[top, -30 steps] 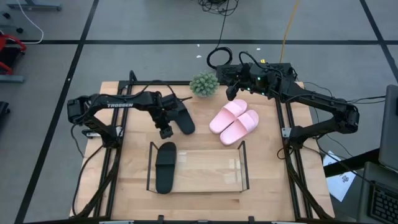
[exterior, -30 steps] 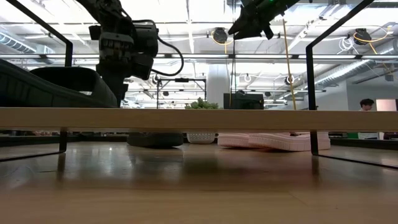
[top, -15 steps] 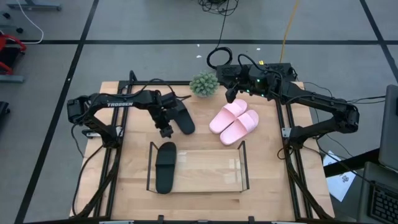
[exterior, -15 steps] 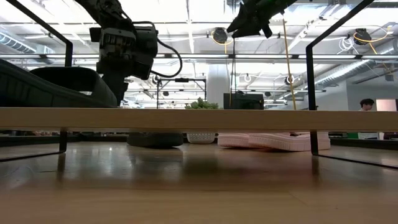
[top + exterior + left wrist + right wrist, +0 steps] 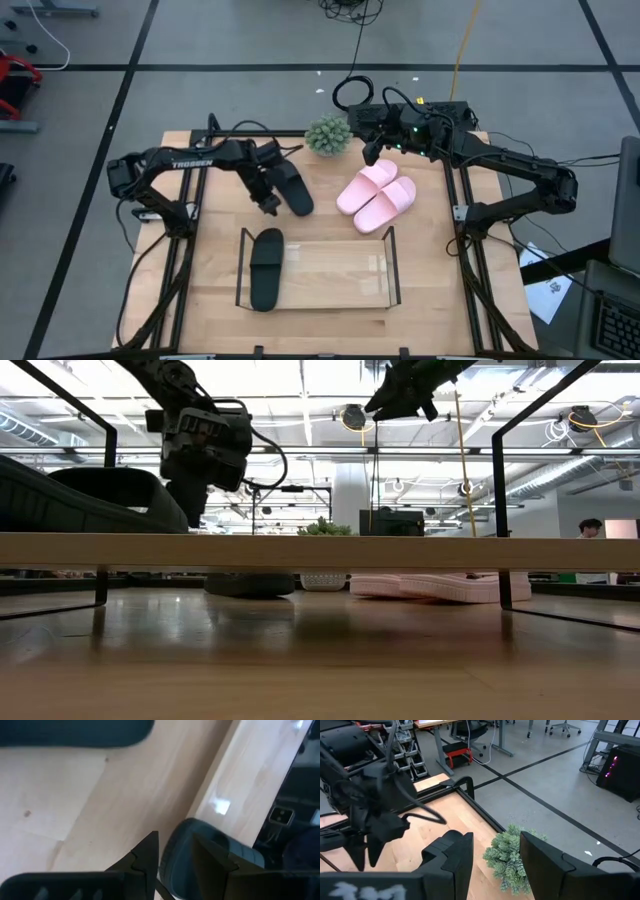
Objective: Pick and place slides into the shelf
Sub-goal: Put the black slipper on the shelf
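One black slide (image 5: 266,268) lies sole down at the left end of the shelf (image 5: 340,270). The other black slide (image 5: 293,188) lies on the table just beyond the shelf. The pink pair (image 5: 376,196) lies side by side on the table to the right of it. My left gripper (image 5: 268,203) hangs open at the loose black slide's left edge, fingers pointing down. In the left wrist view a black rounded end (image 5: 200,847) shows between its fingers (image 5: 175,845). My right gripper (image 5: 370,152) hovers open, high above the table, beyond the pink pair. My left gripper stands over a black slide's rounded end (image 5: 172,865), which shows in the gap between its fingers; I cannot tell whether they touch it.
A small potted plant (image 5: 328,135) stands at the table's far edge, between the two grippers and close to the right one (image 5: 495,840). Black frame rails (image 5: 190,190) run along both sides of the table. The shelf's middle and right part hold bare wood.
My left gripper has moved a little toward the far edge and risen slightly, tipping as it went. The black slide beside it and the other slides have stayed where they were. The right arm has kept still.
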